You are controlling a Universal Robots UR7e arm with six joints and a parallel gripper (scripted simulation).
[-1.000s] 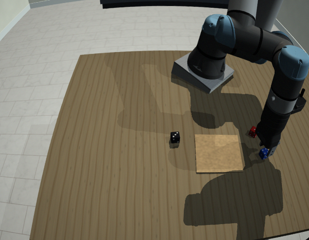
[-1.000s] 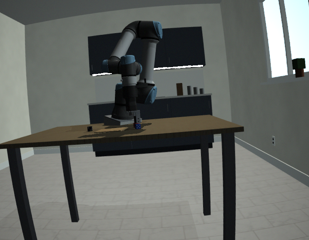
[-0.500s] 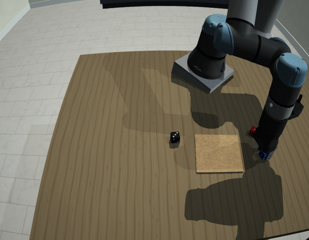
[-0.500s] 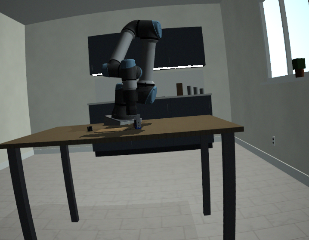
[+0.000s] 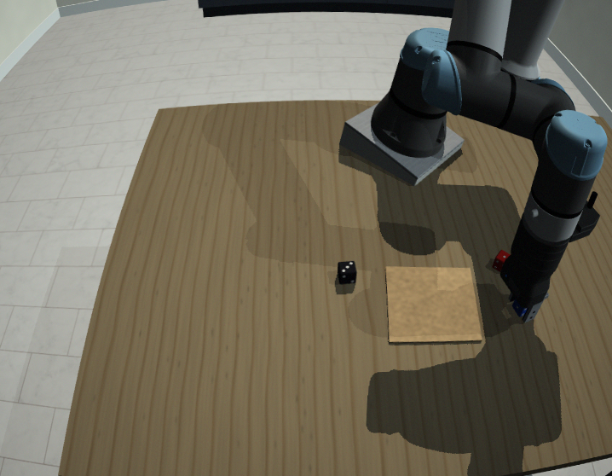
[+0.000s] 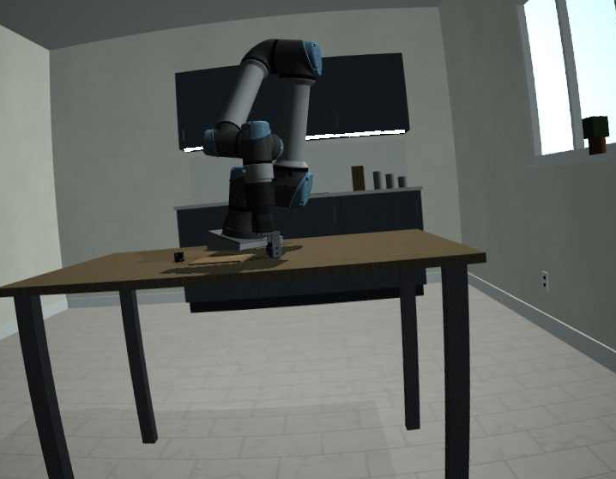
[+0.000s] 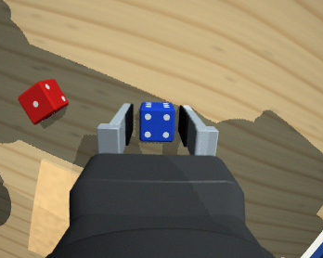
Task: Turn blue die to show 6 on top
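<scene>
The gripper (image 7: 157, 133) stands low over the table (image 5: 219, 333), fingers spread and gripping nothing. The blue die (image 7: 156, 122) sits between them on bare wood, four pips facing the wrist camera, off the mat (image 5: 432, 304). The red die (image 7: 43, 101) lies nearby.

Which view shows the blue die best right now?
Wrist view: the blue die fills the gap between the open gripper fingers, four pips facing the camera. From the top, the arm nearly hides it. The exterior view shows only a tiny speck.
</scene>
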